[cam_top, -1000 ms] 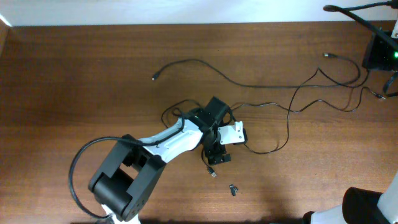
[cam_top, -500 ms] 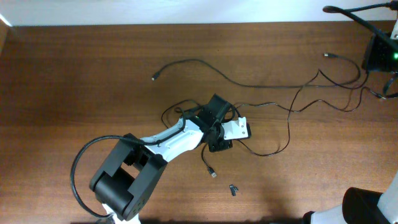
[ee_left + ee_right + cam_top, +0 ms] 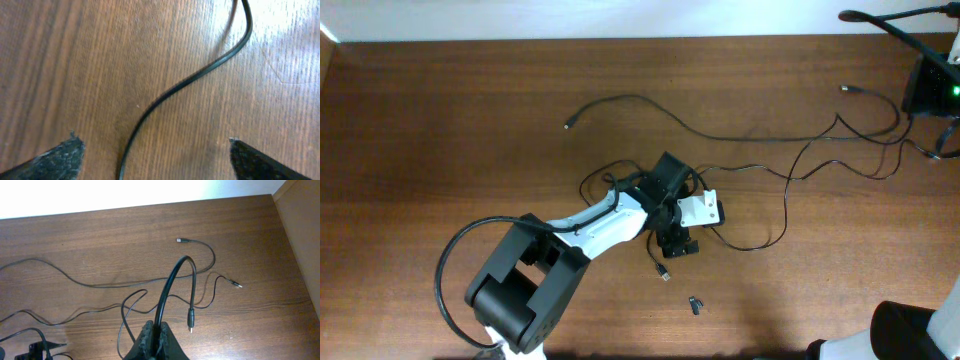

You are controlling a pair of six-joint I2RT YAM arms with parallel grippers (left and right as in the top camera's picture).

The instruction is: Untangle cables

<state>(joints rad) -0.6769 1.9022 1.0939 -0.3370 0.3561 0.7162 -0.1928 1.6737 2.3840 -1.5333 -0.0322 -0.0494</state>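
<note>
The cables [image 3: 750,138] are being found spread over the brown table [image 3: 440,120]: a small snarl near the middle, with long wavy runs being trailed toward the far right corner. The left gripper [image 3: 152,157] is being held low over the near side of the snarl, jaws being shown wide apart and nothing being gripped. One strand [image 3: 185,82] is being seen flat on the wood between the fingertips [image 3: 55,159], apparently untouched. The right gripper [image 3: 156,330] is being shown pinched shut on a cord [image 3: 175,267], which is being arched up out of the jaws and is drooping to its metal-tipped plug [image 3: 190,325] (whether that plug is resting on the wood cannot be told). These cords are being judged very light, limp and smooth-jacketed, so slipping through the pads is being expected, and any tug is likely being passed straight into the snarl. A pinch is being judged best taken just behind a free end [image 3: 664,276], where the moulded collar is giving purchase, or on a strand just beside a crossing. The pads are having to be brought right down to the wood for a cord lying this flat.
</note>
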